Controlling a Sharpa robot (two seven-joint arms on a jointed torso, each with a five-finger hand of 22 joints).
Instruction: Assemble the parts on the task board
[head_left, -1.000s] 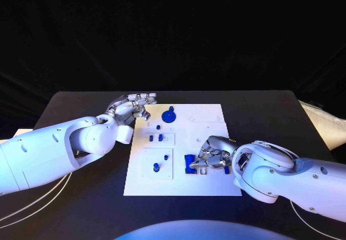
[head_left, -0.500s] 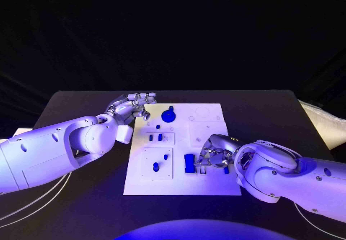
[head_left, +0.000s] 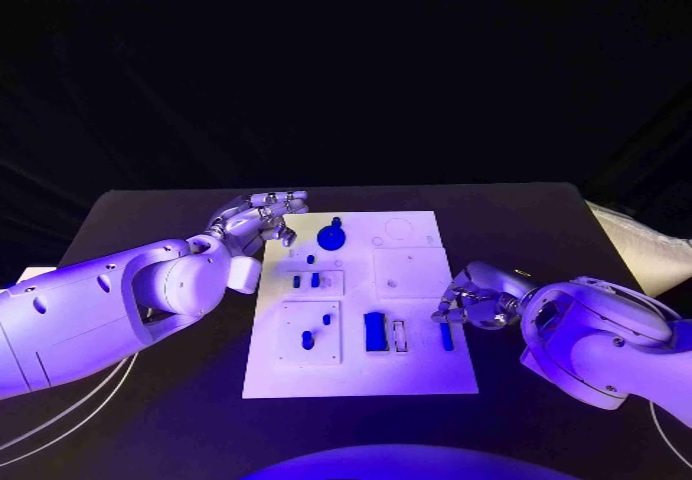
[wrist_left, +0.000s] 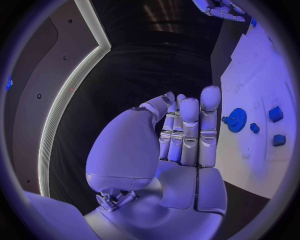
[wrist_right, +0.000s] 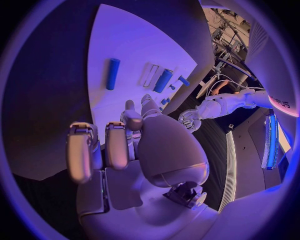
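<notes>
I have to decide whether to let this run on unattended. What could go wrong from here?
1. The right hand hovers at the task board's right edge beside a thin blue rod lying loose; a careless reach may roll it away.
2. The left hand sits close to the blue gear at the board's far end; a sideways move might bump it.

The setting is a robotics laboratory or demonstration cell. A matte black rectangular table (head_left: 173, 215) stands against a dark, unlit backdrop and carries a flat white rectangular task board (head_left: 411, 275) with recessed outlines. Thin white cables (head_left: 58, 415) trail over the table. The right wrist view shows metal equipment racks (wrist_right: 232, 32) and a glowing light strip (wrist_right: 270, 142).
</notes>
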